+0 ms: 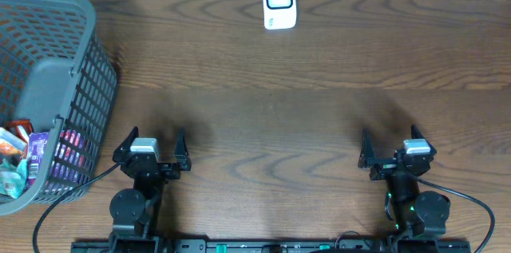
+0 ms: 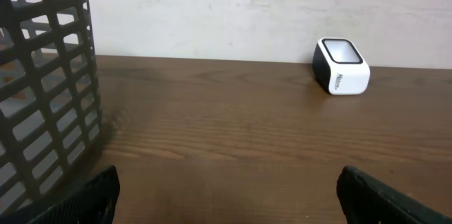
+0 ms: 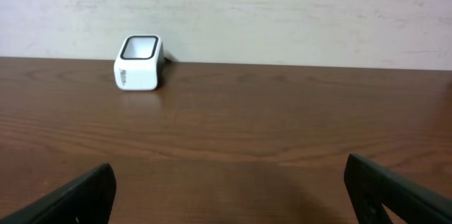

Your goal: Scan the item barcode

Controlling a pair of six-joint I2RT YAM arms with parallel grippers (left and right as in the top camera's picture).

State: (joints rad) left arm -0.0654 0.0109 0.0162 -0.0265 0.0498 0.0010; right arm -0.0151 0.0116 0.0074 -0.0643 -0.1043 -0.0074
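Dark wood-grain tabletop (image 1: pixel 263 101) seen from above, with two black robot arms at the near edge, one toward each side.

Left claw (image 1: pixel 156 135) spread wide open, gripping nothing, fingers pointing toward the far edge. Right claw (image 1: pixel 389 133) likewise wide open and empty, pointing the same way. Both well apart from each other, with bare wood between them.

At the far edge, near the middle, a small white scanner (image 1: pixel 279 1) with a dark-framed window on its top face. Standing alone, well away from both claws.

At the left edge, a grey plastic basket (image 1: pixel 56 77) with slatted walls, partly cut off by the frame. Inside its near corner, a cluster of colourful packets (image 1: pixel 17 157), red, blue and pink among them, too small to read and with no barcode discernible. Basket just beside the left arm, not touching the claw.

From the left wrist: basket wall (image 2: pixel 42 90) filling the left side, scanner (image 2: pixel 342 65) far off to the right against a pale wall (image 2: pixel 233 5), two dark fingertips (image 2: pixel 81 199) at the bottom corners, wide apart.

From the right wrist: scanner (image 3: pixel 139 63) far off to the left by the same pale wall (image 3: pixel 282 5), dark fingertips (image 3: pixel 399 196) at the bottom corners, wide apart, with only tabletop (image 3: pixel 233 132) between.
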